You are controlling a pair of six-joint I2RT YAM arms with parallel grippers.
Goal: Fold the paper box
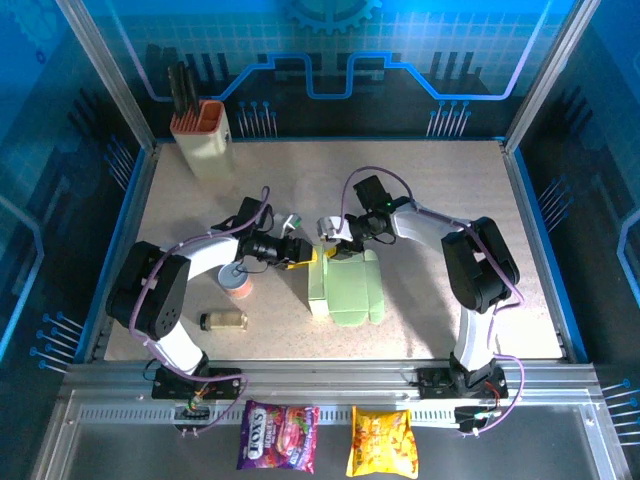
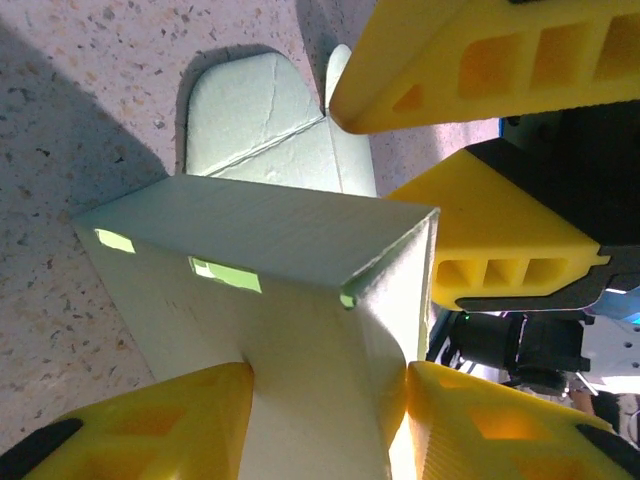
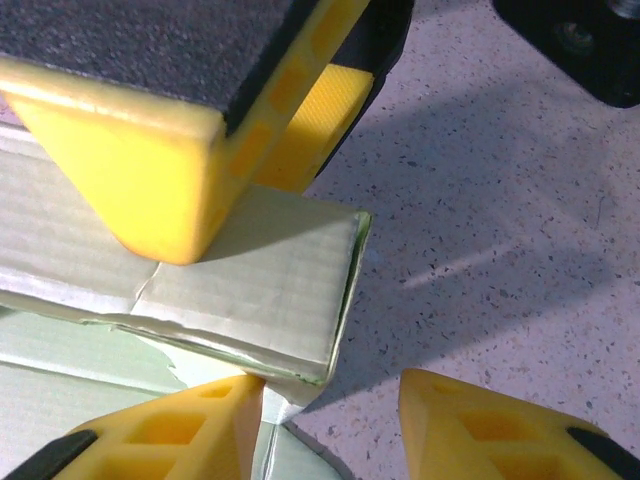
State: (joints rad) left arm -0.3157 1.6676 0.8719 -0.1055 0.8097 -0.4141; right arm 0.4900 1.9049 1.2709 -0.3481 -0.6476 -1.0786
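The paper box (image 1: 350,290) is pale mint-green card, partly folded, lying mid-table with flat flaps spread toward the near side. In the left wrist view one raised wall of the paper box (image 2: 270,240) stands up, and my left gripper (image 2: 330,425) is part open around it, a yellow finger on each side. Seen from above, the left gripper (image 1: 303,252) meets the box's far left corner. My right gripper (image 1: 330,232) hovers just behind that edge. It stands open (image 3: 335,425), its left finger (image 3: 170,435) touching the folded corner of the box (image 3: 250,280), with bare table between the fingers.
A cream holder with an orange rim (image 1: 203,135) stands at the back left. A small round jar (image 1: 237,283) and a lying bottle (image 1: 224,320) sit left of the box, near the left arm. Two snack packs (image 1: 278,437) lie on the front rail.
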